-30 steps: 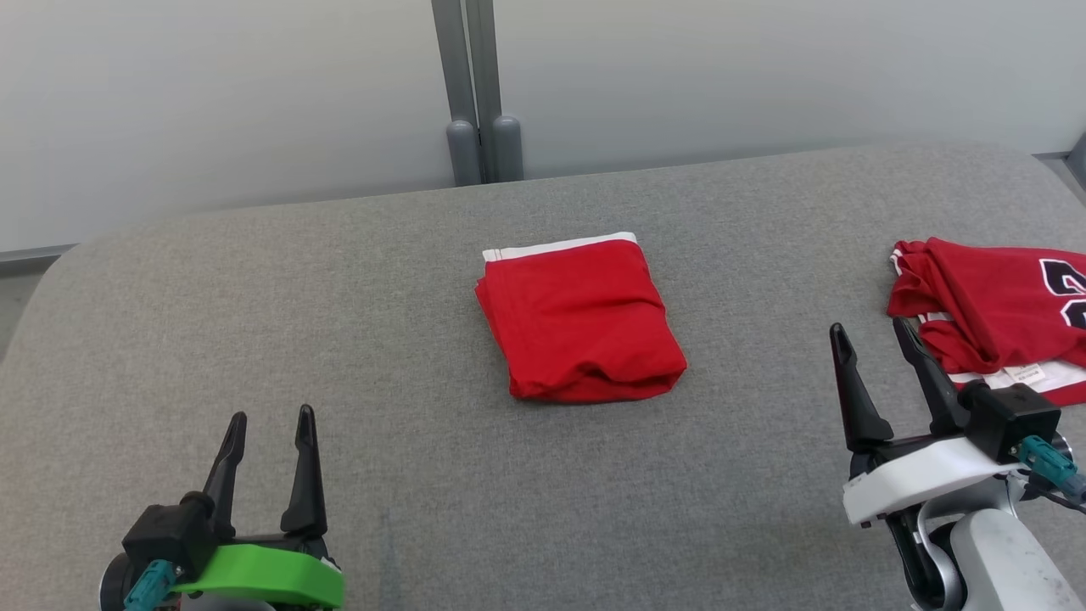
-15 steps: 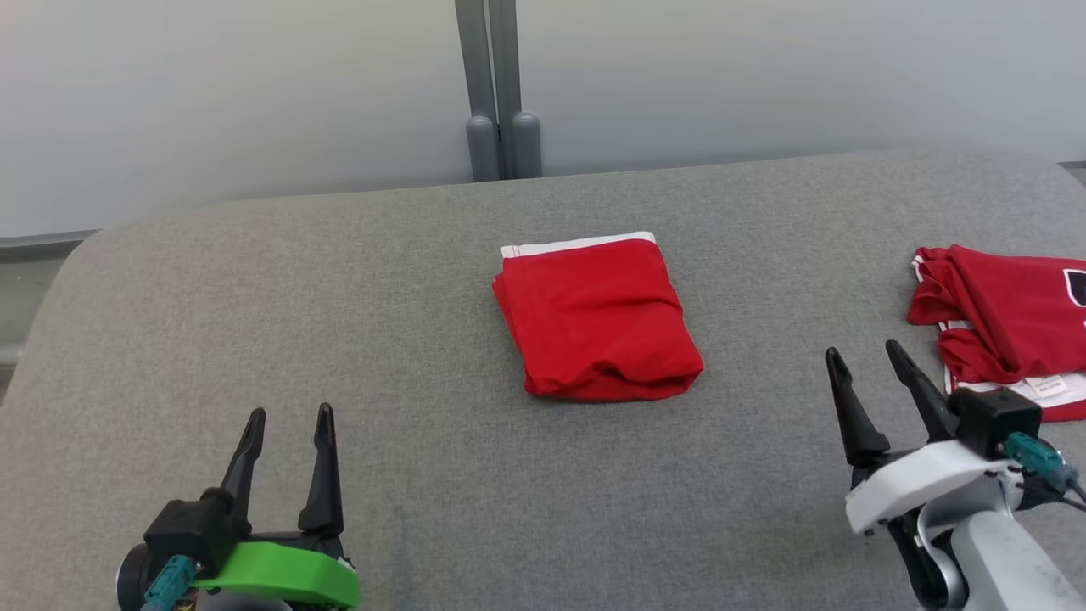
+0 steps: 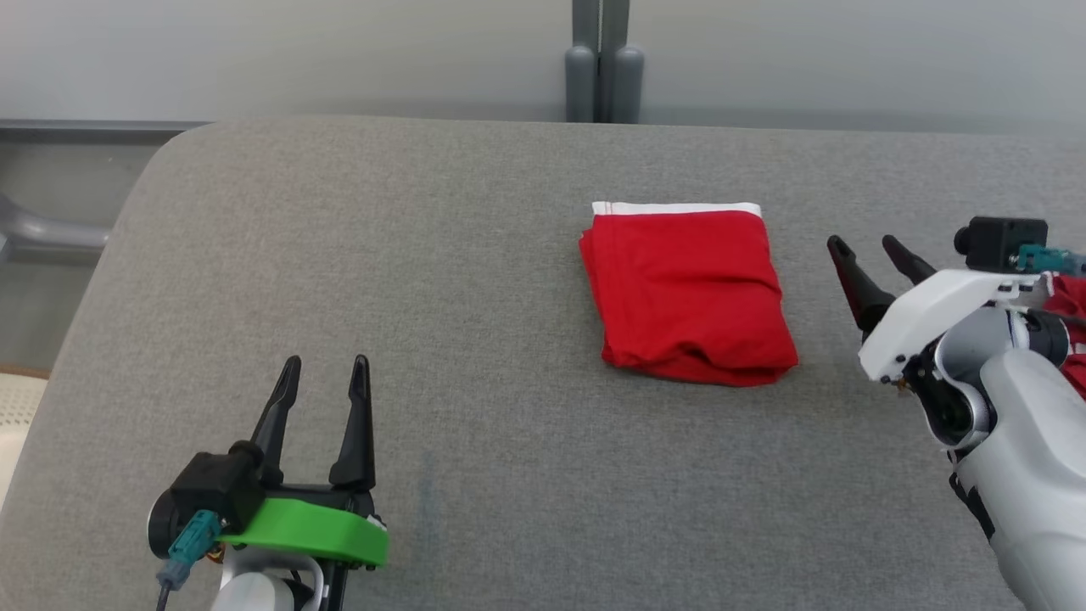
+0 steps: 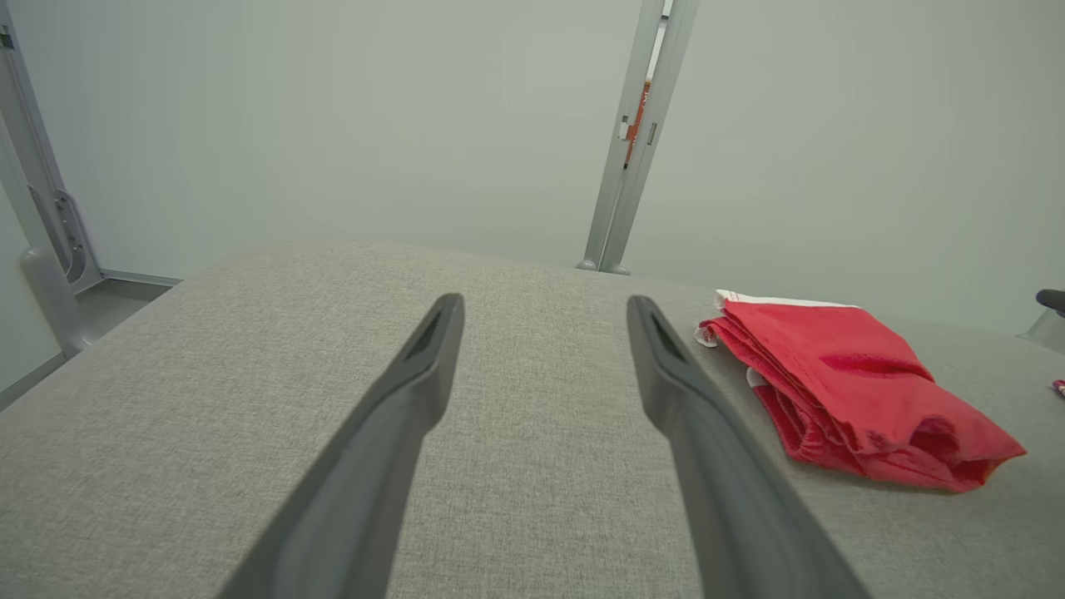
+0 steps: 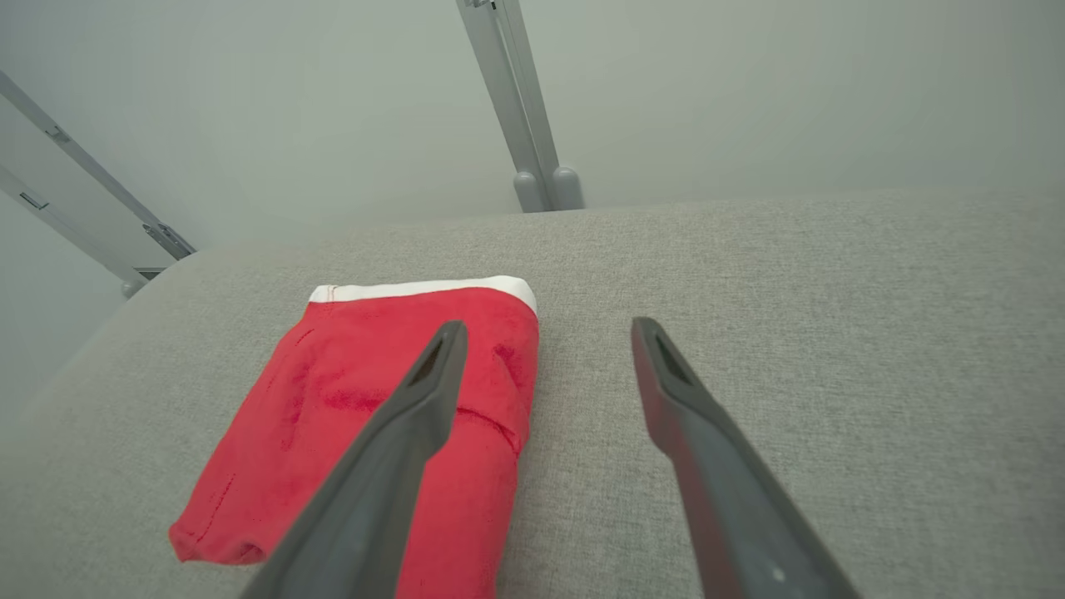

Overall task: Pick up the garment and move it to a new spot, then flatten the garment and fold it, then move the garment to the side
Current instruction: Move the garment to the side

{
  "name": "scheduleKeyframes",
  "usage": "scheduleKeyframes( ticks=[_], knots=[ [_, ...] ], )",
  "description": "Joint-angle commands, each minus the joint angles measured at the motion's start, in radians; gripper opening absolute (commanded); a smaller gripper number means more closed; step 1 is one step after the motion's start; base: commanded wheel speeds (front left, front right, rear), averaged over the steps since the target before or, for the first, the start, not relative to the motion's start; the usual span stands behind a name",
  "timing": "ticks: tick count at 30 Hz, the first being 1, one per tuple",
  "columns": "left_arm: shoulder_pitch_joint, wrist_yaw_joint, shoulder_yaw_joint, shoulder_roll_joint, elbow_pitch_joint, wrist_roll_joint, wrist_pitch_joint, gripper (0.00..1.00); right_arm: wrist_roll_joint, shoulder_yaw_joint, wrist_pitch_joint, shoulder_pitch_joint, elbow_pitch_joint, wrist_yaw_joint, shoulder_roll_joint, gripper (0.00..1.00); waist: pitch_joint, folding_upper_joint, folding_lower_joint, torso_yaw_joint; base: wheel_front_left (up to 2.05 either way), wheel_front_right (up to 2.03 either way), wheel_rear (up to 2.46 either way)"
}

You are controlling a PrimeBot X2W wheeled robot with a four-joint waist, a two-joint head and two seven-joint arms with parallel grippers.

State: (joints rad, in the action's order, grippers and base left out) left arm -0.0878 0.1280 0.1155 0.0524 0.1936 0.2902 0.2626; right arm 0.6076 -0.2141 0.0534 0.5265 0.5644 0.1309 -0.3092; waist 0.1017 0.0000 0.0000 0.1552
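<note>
Red garment folded, lying mid grey worktop. Left gripper released, empty, well apart. Right gripper released, empty, beside garment.

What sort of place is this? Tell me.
Probably a robot test room: gray fabric-covered table, bare pale wall panels joined by a metal post, a folded red garment laid out.

A grey post stands behind the grey fabric surface.
</note>
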Motion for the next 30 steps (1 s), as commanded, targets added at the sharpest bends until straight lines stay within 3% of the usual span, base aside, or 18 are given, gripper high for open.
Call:
scheduleKeyframes(
  ticks=[1,12,18,20,21,30],
  knots=[
    [-0.026,0.004,0.007,-0.001,-0.002,0.003,0.002,1.00,0.034,0.000,0.024,0.033,0.033,0.000,-0.011,1.00,0.077,0.0000,0.0000,0.080,0.00,0.00,0.00],
    [-0.064,0.002,0.044,-0.002,-0.002,0.032,0.002,1.00,0.148,-0.070,0.179,0.170,0.276,0.000,-0.007,1.00,0.142,0.0000,0.0000,0.150,0.00,0.00,0.00],
    [-0.066,-0.008,0.053,-0.002,0.004,0.042,0.002,1.00,0.205,-0.102,0.190,0.165,0.349,0.000,0.020,1.00,0.135,0.0000,0.0000,0.152,0.00,0.00,0.00],
    [-0.065,-0.010,0.051,-0.001,0.005,0.039,0.003,1.00,0.223,-0.117,0.174,0.160,0.346,0.000,0.022,0.17,0.127,0.0000,0.0000,0.145,0.00,0.00,0.00],
    [-0.064,-0.010,0.051,-0.001,0.005,0.035,0.002,1.00,0.230,-0.125,0.162,0.158,0.342,0.000,0.019,0.00,0.121,0.0000,0.0000,0.140,0.00,0.00,0.00],
    [-0.042,-0.003,0.059,-0.001,0.002,-0.009,0.003,1.00,0.287,-0.199,0.026,0.140,0.284,0.000,-0.003,0.00,0.041,0.0000,0.0000,0.037,0.00,0.00,0.00]
  ],
)
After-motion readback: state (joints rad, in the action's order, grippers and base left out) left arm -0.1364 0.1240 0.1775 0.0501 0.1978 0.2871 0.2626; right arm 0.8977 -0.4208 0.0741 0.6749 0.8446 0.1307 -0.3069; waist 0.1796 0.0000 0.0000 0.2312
